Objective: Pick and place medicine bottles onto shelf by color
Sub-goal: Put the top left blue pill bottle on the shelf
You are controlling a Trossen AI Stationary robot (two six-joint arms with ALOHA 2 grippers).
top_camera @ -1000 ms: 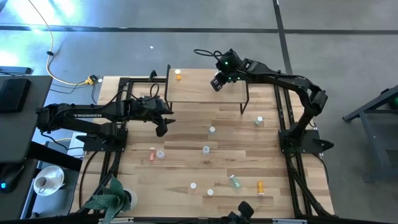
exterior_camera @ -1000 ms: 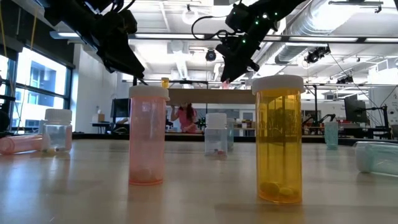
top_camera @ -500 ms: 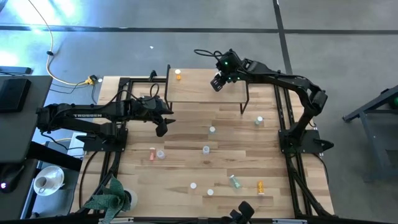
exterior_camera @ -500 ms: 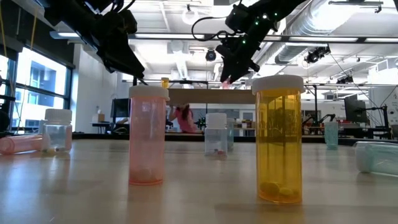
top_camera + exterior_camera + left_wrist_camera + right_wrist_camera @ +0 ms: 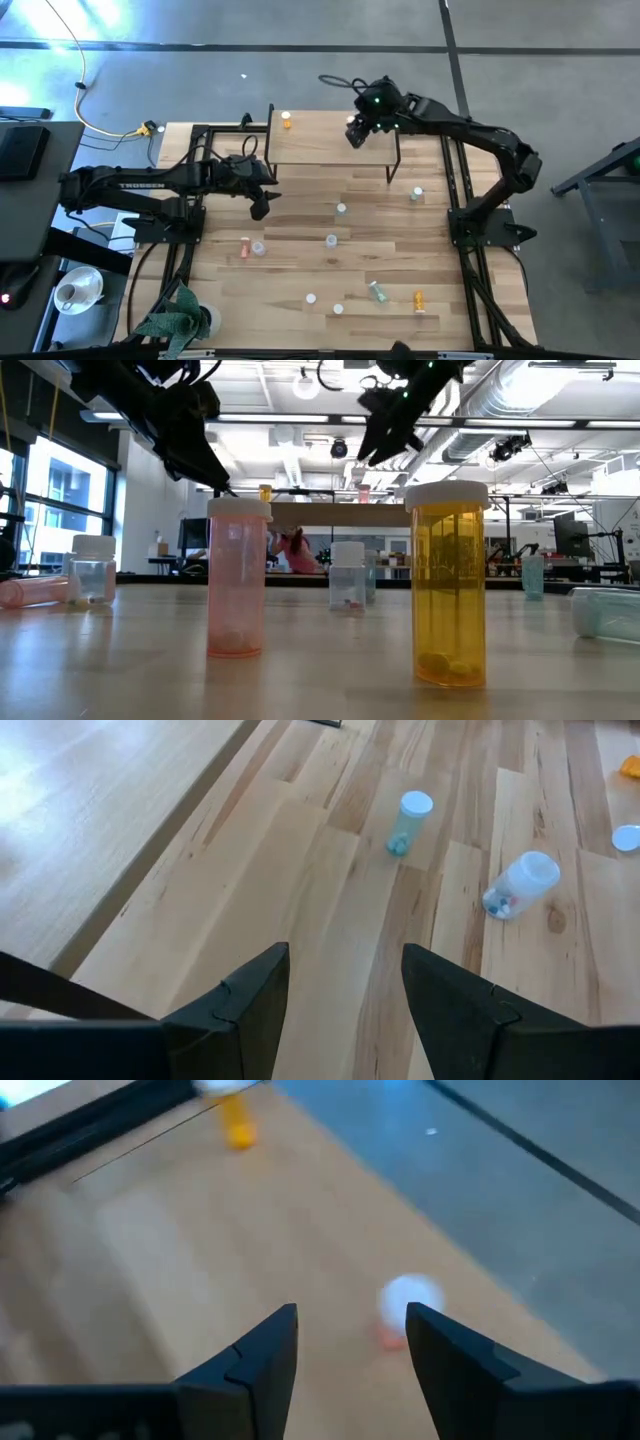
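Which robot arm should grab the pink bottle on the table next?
Probably the left. Its open hand hangs closer to the pink bottle, while the right hand is up over the shelf beside a bottle standing there.

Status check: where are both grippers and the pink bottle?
Right gripper open above shelf. Pink bottle standing there, released. Left gripper open, waiting over table. Nothing blocking.

Overhead, tabletop-level and two wrist cameras, all sharing the shelf (image 5: 330, 140).

Two bottles (image 5: 363, 493) apparently on the shelf (image 5: 320, 145), ends apart
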